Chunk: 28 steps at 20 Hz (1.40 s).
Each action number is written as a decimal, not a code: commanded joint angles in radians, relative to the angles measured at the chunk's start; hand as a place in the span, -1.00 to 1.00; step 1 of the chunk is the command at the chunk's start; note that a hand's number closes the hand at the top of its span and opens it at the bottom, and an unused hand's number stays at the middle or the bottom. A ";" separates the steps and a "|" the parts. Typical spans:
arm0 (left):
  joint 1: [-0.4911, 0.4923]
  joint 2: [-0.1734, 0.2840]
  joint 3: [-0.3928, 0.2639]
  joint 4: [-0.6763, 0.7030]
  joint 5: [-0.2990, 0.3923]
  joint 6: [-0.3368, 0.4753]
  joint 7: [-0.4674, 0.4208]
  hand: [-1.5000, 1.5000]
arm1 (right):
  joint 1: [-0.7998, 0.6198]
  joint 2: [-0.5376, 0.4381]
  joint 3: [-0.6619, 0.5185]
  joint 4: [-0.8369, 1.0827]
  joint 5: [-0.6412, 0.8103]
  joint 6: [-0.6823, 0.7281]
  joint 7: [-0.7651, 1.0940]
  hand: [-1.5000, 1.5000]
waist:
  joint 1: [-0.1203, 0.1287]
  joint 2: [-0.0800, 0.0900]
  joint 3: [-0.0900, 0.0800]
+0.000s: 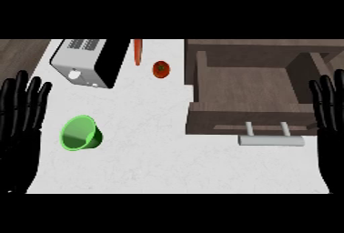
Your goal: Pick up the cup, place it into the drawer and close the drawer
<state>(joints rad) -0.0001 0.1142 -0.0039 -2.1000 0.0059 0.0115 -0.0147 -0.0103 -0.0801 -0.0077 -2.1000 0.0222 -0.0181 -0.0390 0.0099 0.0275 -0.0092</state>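
The cup (81, 133) is standing upright at the table's (168, 168) near left, well apart from the open drawer (245, 86), and could be tipping over if nudged while both hands, left hand (20, 118) and right hand (331, 113), are resting with fingers straight and apart.

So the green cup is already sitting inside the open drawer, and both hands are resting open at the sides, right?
Not quite. The head view shows the green cup standing on the white counter, left of the open drawer. The left hand and right hand do rest open at the sides.
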 commanded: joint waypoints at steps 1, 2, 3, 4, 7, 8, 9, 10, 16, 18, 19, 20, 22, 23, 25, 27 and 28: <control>-0.029 -0.007 0.029 0.044 -0.004 0.010 -0.005 -1.00 | -0.024 0.008 0.015 0.051 0.003 0.008 0.013 -1.00 | -0.009 -0.027 0.009; 0.003 -0.007 0.039 0.039 0.009 -0.001 -0.011 -1.00 | -0.076 -0.012 -0.026 0.115 -0.023 0.025 -0.007 -1.00 | -0.007 -0.027 0.009; -0.003 0.003 0.071 0.069 0.001 0.002 -0.053 -1.00 | 0.018 -0.009 0.021 -0.014 -0.008 0.034 0.056 -1.00 | -0.011 -0.028 0.009; -0.023 0.046 0.156 0.094 0.073 -0.032 -0.065 -1.00 | -0.030 0.024 0.082 0.023 0.048 0.002 0.066 -1.00 | -0.007 -0.027 0.009; 0.008 -0.062 0.122 0.124 0.154 0.008 -0.025 -1.00 | -0.015 0.019 0.065 0.014 -0.103 0.069 0.145 -1.00 | -0.005 -0.026 0.008; -0.022 -0.049 0.151 0.156 0.169 0.011 -0.010 -1.00 | 0.076 0.003 0.070 -0.021 -0.137 0.116 0.110 -1.00 | -0.019 -0.027 0.009; 0.008 -0.058 0.133 0.139 0.167 0.001 -0.022 -1.00 | 0.009 0.001 0.054 -0.028 -0.132 0.092 0.159 -1.00 | -0.010 -0.028 0.009; -0.030 -0.033 0.164 0.133 0.196 -0.002 0.018 -1.00 | -0.082 0.019 0.075 0.040 -0.091 0.058 0.184 -1.00 | -0.004 -0.027 0.009; -0.077 -0.083 0.099 0.202 0.114 0.063 -0.017 -1.00 | 0.010 0.016 0.049 -0.005 -0.119 0.091 0.149 -1.00 | -0.012 -0.028 0.009; -0.072 -0.083 0.103 0.186 0.124 0.066 -0.012 -1.00 | -0.047 -0.013 -0.025 0.021 -0.171 0.110 0.160 -1.00 | -0.011 -0.028 0.009; -0.071 -0.058 0.117 0.142 0.146 0.055 0.047 -1.00 | 0.004 0.050 0.093 0.025 -0.061 0.073 0.107 -1.00 | -0.010 -0.028 0.009; -0.085 -0.042 0.143 0.188 0.148 0.045 0.015 -1.00 | -0.083 -0.002 -0.011 0.111 -0.135 0.115 0.100 -1.00 | -0.009 -0.028 0.009; -0.095 -0.061 0.135 0.253 0.150 0.040 -0.042 -1.00 | -0.100 -0.006 -0.032 0.090 -0.158 0.102 0.155 -1.00 | -0.010 -0.027 0.009; -0.062 -0.077 0.111 0.224 0.133 0.047 -0.049 -1.00 | -0.151 -0.002 -0.019 0.086 -0.139 0.078 0.198 -1.00 | -0.009 -0.028 0.009; -0.079 -0.047 0.148 0.248 0.150 0.033 -0.050 -1.00 | 0.004 0.037 0.053 0.046 -0.098 0.112 0.077 -1.00 | -0.011 -0.028 0.009; -0.049 -0.071 0.093 0.148 0.111 0.083 0.050 -1.00 | -0.043 -0.023 -0.061 0.019 -0.196 0.131 0.150 -1.00 | -0.010 -0.028 0.009; -0.047 -0.031 0.177 0.260 0.183 0.008 -0.047 -1.00 | -0.001 0.026 0.023 0.039 -0.108 0.105 0.101 -1.00 | -0.010 -0.028 0.009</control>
<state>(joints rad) -0.0596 0.0584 0.1276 -1.8896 0.1517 0.0547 -0.0271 -0.0517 -0.0664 -0.0005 -2.0527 -0.1073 0.0836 0.0900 -0.0004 -0.0005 0.0000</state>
